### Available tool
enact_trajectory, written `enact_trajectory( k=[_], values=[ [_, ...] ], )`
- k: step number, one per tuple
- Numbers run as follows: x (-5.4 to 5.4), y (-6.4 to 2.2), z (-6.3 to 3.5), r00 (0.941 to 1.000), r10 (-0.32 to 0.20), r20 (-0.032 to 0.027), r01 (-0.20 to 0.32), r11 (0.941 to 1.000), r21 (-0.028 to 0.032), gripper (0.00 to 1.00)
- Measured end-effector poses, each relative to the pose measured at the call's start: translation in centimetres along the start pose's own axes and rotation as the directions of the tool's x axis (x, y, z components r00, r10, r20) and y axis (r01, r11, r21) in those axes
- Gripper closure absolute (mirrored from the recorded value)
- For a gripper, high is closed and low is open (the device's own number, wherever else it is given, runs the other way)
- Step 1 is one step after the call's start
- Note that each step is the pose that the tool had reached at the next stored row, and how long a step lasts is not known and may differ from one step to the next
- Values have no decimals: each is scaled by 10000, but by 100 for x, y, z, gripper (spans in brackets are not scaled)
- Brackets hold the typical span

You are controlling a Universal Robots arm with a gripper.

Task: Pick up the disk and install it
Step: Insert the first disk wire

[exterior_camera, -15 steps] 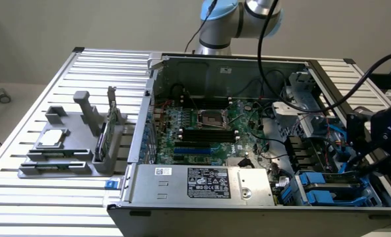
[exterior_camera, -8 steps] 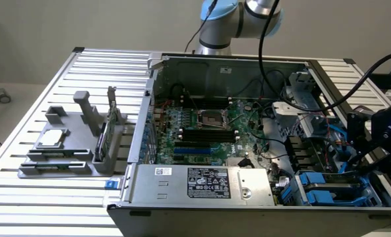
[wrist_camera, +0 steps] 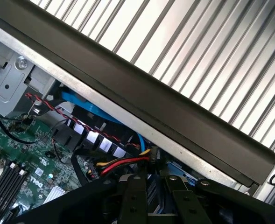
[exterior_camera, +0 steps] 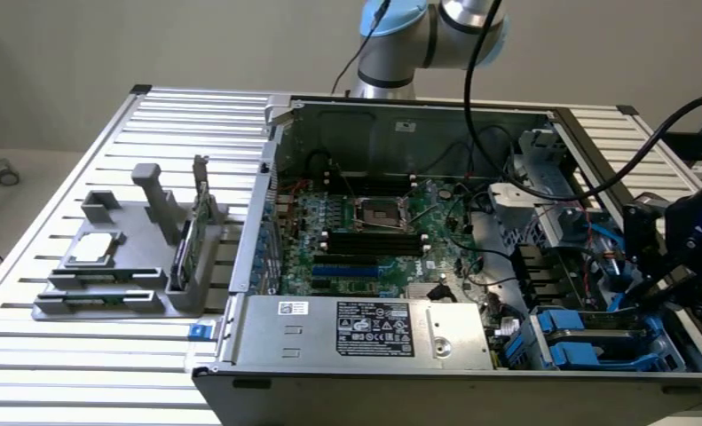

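Slatted metal desk [exterior_camera: 90, 373], open computer case [exterior_camera: 445, 111] on it, pale wall [exterior_camera: 149, 44] behind. Gripper [wrist_camera: 153, 184] over blue-railed disk [exterior_camera: 594, 342], maybe touching; jaws: cannot tell.

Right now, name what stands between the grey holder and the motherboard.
The case's upright metal wall, between grey holder and motherboard, in the exterior view.

Place: a robotics lab, serving as a computer-assembly station.
Evidence: a robot arm [exterior_camera: 434, 35] is working over an open tower case [exterior_camera: 398, 133], motherboard [exterior_camera: 363, 222] lying exposed, on a slatted aluminium counter [exterior_camera: 90, 364].
Alongside: a grey parts jig [exterior_camera: 102, 293] is standing.
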State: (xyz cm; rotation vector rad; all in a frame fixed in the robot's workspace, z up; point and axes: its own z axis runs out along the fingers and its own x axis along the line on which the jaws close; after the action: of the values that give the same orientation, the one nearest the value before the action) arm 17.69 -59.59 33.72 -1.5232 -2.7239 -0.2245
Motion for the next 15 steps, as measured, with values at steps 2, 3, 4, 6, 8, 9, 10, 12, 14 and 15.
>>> enact_trajectory(
  k=[2, 3, 4, 6, 8, 9, 10, 12, 14, 15],
  values=[
    [1, 0, 0, 10000, 1, -8, -1, 10000, 14, 82],
    [6, -6, -3, 10000, 4, -16, -4, 10000, 31, 82],
    [14, -16, -8, 10000, 6, -28, -5, 10000, 52, 82],
    [33, -47, -20, 10000, 18, -73, -17, 9999, 116, 82],
    [52, -78, -30, 9999, 30, -128, -28, 9999, 166, 82],
    [59, -91, -32, 9999, 36, -157, -33, 9998, 195, 82],
    [63, -99, -33, 9998, 43, -182, -39, 9997, 231, 82],
    [67, -106, -34, 9997, 77, -217, -70, 9995, 294, 82],
    [68, -108, -35, 9995, 218, -224, -210, 9993, 322, 82],
    [68, -108, -35, 9993, 306, -220, -298, 9990, 328, 82]
  ],
)
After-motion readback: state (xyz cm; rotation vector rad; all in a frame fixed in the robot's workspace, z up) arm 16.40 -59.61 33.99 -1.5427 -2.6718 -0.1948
